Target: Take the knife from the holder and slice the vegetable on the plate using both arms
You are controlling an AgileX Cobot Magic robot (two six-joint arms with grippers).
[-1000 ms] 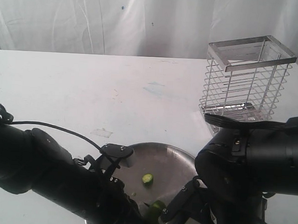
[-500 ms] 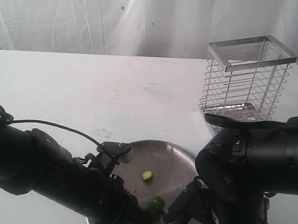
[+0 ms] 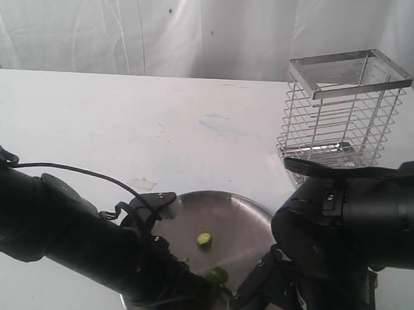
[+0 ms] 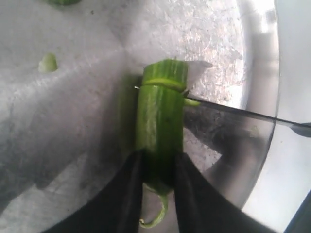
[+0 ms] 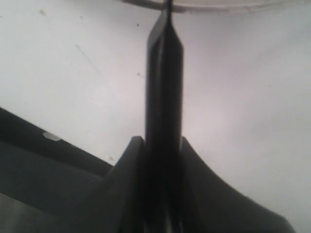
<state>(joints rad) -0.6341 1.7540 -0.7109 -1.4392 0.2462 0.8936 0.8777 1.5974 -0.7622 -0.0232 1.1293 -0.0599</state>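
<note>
While the left gripper (image 4: 156,167) pinches the glossy, likely slippery vegetable (image 4: 160,126) near its stem on the plate (image 4: 257,58), the right gripper (image 5: 163,150) clamps the knife (image 4: 243,114) cutting near its free end.

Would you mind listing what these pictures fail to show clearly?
- Exterior view: both grippers and most of the vegetable, hidden behind the arms.
- Right wrist view: the knife is a dark blur; its blade runs past the frame edge.
- Left wrist view: how deep the blade has cut the vegetable.
- Holder: contents indistinct.
</note>
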